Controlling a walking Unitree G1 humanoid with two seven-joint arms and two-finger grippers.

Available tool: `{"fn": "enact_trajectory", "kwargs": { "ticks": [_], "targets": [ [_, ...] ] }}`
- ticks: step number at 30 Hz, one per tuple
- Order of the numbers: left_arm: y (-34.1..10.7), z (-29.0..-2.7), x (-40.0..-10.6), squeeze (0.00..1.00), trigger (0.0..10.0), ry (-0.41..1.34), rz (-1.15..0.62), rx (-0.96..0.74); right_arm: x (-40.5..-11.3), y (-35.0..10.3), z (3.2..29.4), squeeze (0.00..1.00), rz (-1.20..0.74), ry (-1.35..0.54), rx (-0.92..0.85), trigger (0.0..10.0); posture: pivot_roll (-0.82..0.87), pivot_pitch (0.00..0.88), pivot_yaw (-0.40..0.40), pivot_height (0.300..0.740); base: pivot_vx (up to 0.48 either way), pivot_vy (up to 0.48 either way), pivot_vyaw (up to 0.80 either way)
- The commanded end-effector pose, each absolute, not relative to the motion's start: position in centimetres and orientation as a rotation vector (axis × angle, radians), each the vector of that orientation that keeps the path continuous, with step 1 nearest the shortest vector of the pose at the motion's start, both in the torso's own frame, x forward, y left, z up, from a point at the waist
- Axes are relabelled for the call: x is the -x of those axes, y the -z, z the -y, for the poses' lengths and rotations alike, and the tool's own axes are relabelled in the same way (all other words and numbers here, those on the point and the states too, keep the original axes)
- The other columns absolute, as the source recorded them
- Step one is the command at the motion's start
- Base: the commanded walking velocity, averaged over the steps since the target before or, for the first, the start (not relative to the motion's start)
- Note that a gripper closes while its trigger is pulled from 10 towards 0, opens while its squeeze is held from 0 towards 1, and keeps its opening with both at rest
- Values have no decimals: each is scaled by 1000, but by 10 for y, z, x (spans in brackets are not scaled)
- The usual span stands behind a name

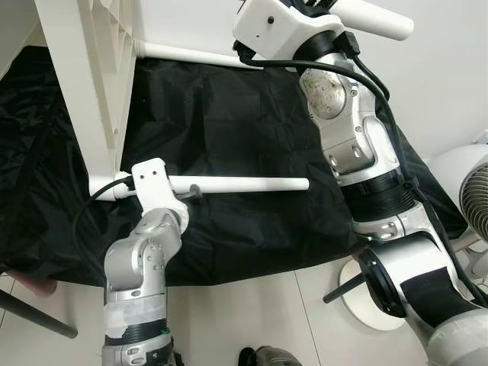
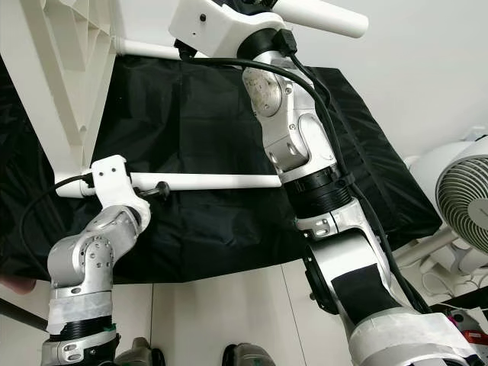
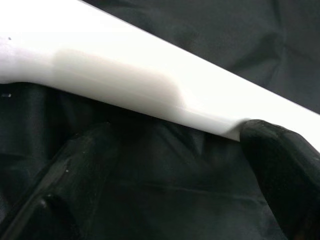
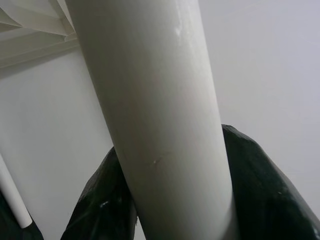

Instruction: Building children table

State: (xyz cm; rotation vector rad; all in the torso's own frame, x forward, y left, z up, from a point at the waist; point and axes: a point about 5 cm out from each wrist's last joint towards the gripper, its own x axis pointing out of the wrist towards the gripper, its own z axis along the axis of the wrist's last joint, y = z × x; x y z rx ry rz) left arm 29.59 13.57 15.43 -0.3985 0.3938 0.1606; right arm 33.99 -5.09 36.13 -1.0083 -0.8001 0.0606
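Observation:
The white table top (image 1: pixel 80 84) stands on its edge at the left, with its round white legs pointing right. My right gripper (image 4: pixel 175 200) is raised at the top and shut on one white leg (image 1: pixel 374 19), a black finger (image 4: pixel 260 190) on each side of it. A second leg (image 1: pixel 198 55) runs behind it. My left gripper (image 1: pixel 191 192) is at the lowest leg (image 1: pixel 244 184), close to the table top. Its fingers (image 3: pixel 75 175) stand apart and open, and the leg (image 3: pixel 125 80) crosses just past them, touching one fingertip (image 3: pixel 280 160).
A black cloth (image 1: pixel 244 114) covers the work table under the white table. A white fan (image 2: pixel 465 206) and its round base (image 1: pixel 366 297) stand at the right. A black leg of the work table stands on the pale tiles at the lower left. A white wall is behind.

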Motion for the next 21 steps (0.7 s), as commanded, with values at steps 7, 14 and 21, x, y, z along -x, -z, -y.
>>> {"fn": "enact_trajectory", "kwargs": {
  "ticks": [7,14,21],
  "targets": [
    [-156,-117,-307,0,10000,-193,-409,627,-338,-359,62,0,751,-62,784,0,-60,95,-69,740,0,0,0],
    [-161,-104,-319,0,10000,-168,-412,802,-333,-363,69,0,741,-30,706,0,-79,97,-61,740,0,0,0],
    [-169,-93,-331,0,10000,-175,-421,998,-333,-377,96,0,672,33,555,0,-104,102,-47,740,0,0,0]
  ]
}}
